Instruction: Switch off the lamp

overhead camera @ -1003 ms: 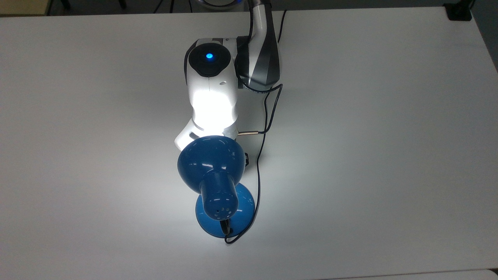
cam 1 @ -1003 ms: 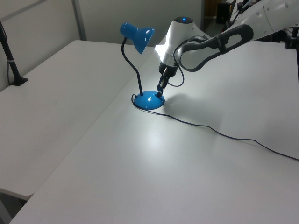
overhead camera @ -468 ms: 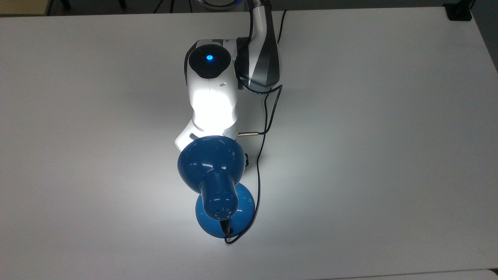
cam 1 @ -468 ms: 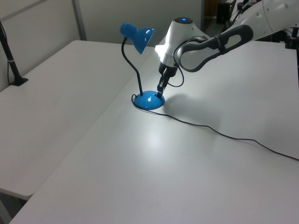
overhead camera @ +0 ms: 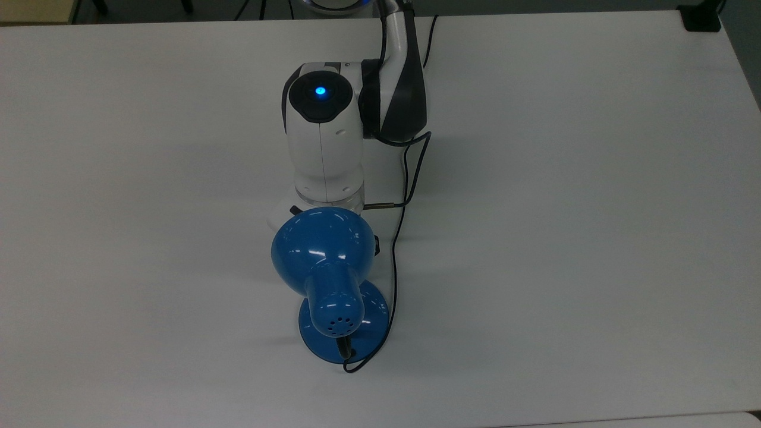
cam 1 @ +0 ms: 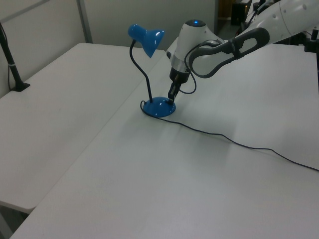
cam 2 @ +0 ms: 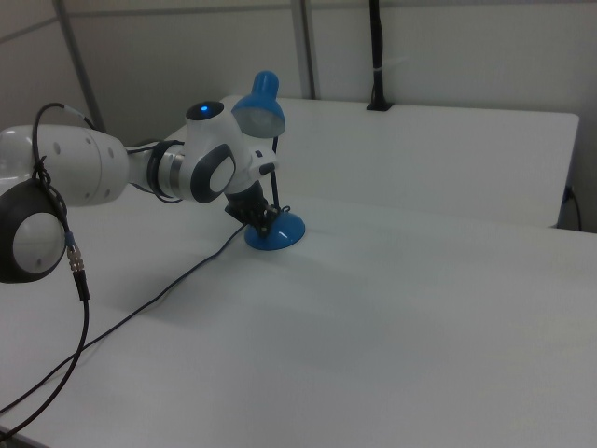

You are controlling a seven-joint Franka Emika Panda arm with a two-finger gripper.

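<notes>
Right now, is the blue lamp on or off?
Off. The lamp casts no glow on the table or the robot arm.

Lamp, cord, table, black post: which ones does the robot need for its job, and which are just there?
Needed:
the lamp, now dark
the hand, at the lamp's base

Just there:
the lamp's cord
the white table
the black post at the far edge

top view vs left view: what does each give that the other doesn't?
Top view alone: the vent holes in the lamp's neck, and the shade from above. Left view alone: the curved black stem and the gripper down at the base. Both: the blue lamp, unlit, its cord and the white table.
</notes>
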